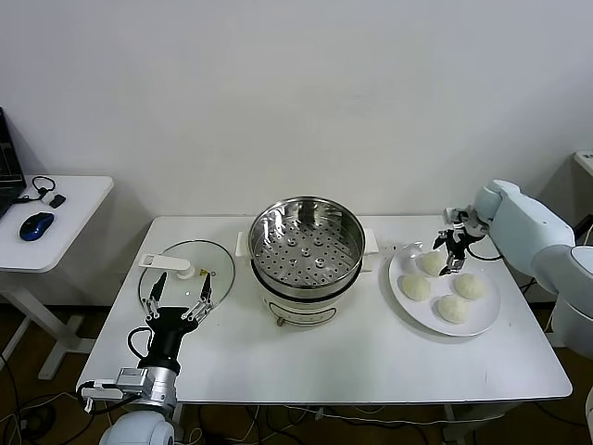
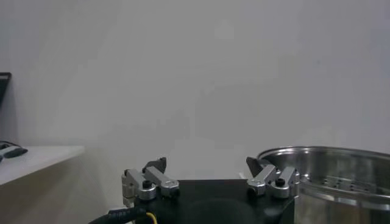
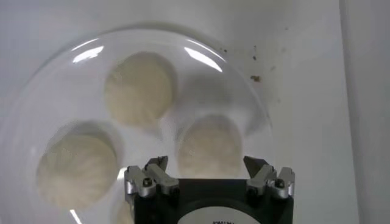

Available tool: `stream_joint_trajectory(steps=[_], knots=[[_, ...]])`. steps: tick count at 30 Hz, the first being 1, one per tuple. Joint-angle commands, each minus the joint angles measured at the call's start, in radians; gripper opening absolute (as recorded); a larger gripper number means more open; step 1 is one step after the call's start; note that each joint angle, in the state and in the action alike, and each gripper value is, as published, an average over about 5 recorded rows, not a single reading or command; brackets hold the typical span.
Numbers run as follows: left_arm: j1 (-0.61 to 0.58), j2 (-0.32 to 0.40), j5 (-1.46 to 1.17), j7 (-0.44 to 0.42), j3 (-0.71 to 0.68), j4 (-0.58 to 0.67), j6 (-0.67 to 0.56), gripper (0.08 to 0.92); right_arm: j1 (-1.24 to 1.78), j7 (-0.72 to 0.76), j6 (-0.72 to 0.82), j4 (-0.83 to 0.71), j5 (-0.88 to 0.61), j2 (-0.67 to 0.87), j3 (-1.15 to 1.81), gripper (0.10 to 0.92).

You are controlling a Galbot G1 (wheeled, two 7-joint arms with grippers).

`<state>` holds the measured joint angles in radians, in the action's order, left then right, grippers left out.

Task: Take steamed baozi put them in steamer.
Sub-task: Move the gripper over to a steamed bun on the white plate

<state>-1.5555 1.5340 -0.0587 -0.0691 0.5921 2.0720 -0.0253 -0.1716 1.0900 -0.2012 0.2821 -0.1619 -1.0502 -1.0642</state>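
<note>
4 baozi point(image 1: 447, 287) lie on 1 white plate point(image 1: 488, 319) at the table's point(image 1: 371, 362) right side, none in the steamer point(image 1: 306, 243), which stands mid-table with its perforated tray bare. The right gripper point(image 1: 451, 250) hovers over the plate's back edge with fingers spread apart, just above 1 bao point(image 3: 209, 146), holding nothing. The left gripper point(image 1: 182, 295) is raised high above the table's left front, fingers also apart and empty, over 1 glass lid point(image 1: 185, 269) lying flat beside the steamer.
</note>
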Motion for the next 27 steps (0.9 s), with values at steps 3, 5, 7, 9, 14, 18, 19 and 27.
stream_joint_trajectory(steps=[3,5,7,9,14,18,19,27], knots=[[0.002,-0.002,-0.004,0.000,0.001,-0.006,-0.001,0.823,0.020,-0.009,-0.017,-0.037,0.019,-0.016,0.037,0.823],[0.004,-0.003,-0.005,0.000,0.001,-0.008,-0.003,0.823,0.022,-0.013,-0.021,-0.041,0.019,-0.018,0.040,0.823],[0.005,-0.004,-0.006,0.000,0.002,-0.009,-0.003,0.823,0.023,-0.018,-0.025,-0.047,0.019,-0.021,0.042,0.823],[0.006,-0.004,-0.007,0.001,0.001,-0.010,-0.004,0.823,0.022,-0.024,-0.028,-0.050,0.020,-0.023,0.043,0.823],[0.009,-0.005,-0.009,0.003,0.000,-0.014,-0.006,0.823,0.022,-0.033,-0.030,-0.057,0.028,-0.026,0.043,0.823],[0.010,-0.006,-0.013,0.004,-0.001,-0.016,-0.006,0.823,0.023,-0.035,-0.028,-0.060,0.035,-0.028,0.042,0.823],[0.011,-0.006,-0.014,0.004,-0.001,-0.017,-0.006,0.823,0.024,-0.035,-0.028,-0.061,0.035,-0.028,0.042,0.823],[0.015,-0.009,-0.019,0.005,0.001,-0.019,-0.007,0.823,0.028,-0.036,-0.027,-0.074,0.037,-0.037,0.044,0.782]])
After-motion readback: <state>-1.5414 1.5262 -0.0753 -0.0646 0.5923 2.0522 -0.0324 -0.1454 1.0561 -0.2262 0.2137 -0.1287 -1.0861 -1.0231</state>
